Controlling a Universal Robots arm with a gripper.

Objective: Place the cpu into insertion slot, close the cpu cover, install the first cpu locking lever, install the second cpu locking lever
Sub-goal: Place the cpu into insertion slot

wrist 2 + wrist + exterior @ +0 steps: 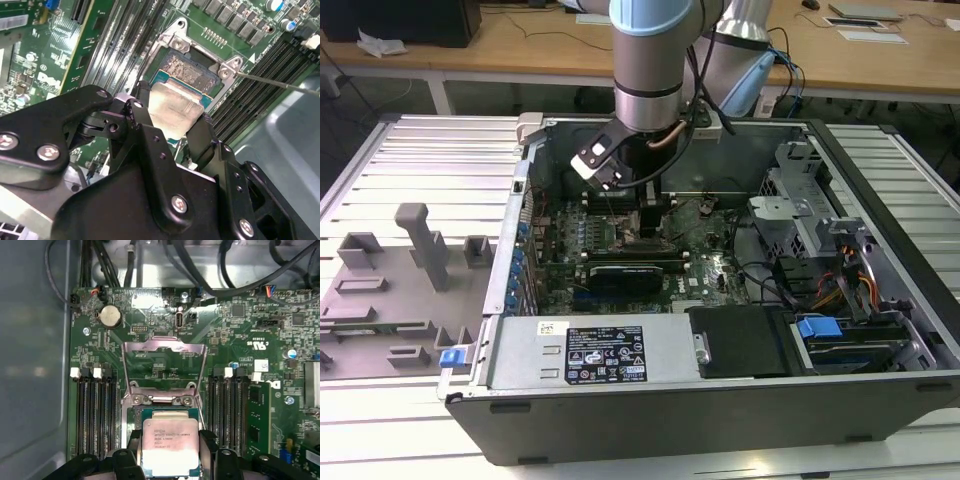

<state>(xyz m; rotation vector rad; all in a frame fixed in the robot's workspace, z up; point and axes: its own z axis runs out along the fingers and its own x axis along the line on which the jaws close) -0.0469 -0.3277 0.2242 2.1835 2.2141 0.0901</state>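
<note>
In both wrist views the cpu (172, 105) (169, 447), a flat silvery square chip, sits between my black fingers (142, 112) with my gripper (172, 122) (170, 450) shut on it. It hangs tilted just over the insertion slot (189, 69), whose pale pin field still shows past the chip's far edge. The cpu cover (165, 344), a thin metal frame with a large window, stands swung up behind the socket. A thin locking lever (280, 84) sticks out, released, beside the socket. In the exterior view my gripper (648, 222) reaches down into the computer case over the green board (620, 262).
Long black memory slots (95, 410) (227, 410) flank the socket on both sides. The case wall (650, 415), a power supply box (610, 350), drive cages (800, 220) and loose cables (840, 285) surround the board. A grey fixture tray (400, 270) lies at the exterior view's left.
</note>
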